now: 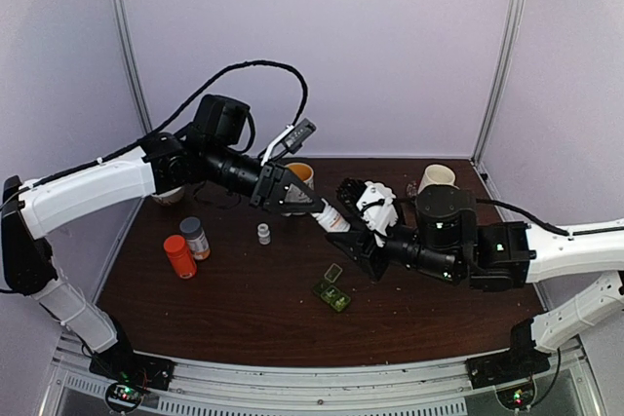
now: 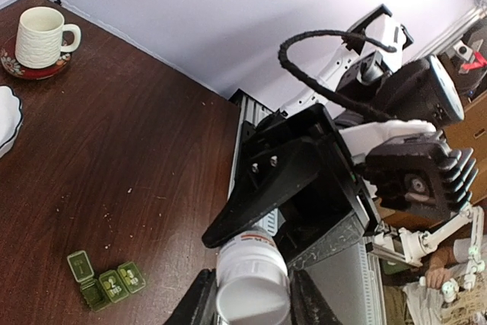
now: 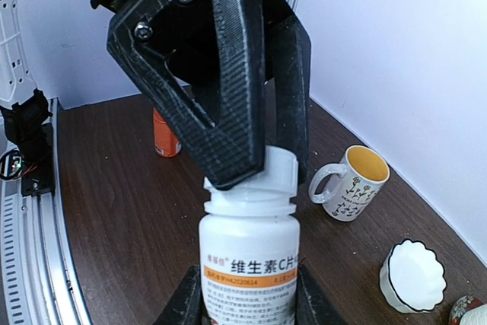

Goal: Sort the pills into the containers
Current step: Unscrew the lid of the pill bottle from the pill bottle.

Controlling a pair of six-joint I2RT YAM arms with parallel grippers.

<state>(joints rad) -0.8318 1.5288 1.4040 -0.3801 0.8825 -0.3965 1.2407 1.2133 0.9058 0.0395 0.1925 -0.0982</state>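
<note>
Grips bottle (image 3: 247,256) by the body with right gripper (image 3: 247,298), by the cap (image 3: 278,176) with left gripper (image 2: 251,304). Holds it over table (image 1: 244,309), near pill box (image 1: 332,294).

My overhead feed looks down from above and behind the arm bases (image 1: 132,369), across the table (image 1: 224,309) toward the back wall (image 1: 322,46), wide enough for both arms. My left wrist feed sits tight behind the left gripper (image 2: 253,306) and faces rightward along the white pill bottle (image 2: 251,264), while my right wrist feed, just as close, faces leftward up that bottle. All three share the bottle; overhead and left wrist share the green pill box (image 1: 332,295).
</note>
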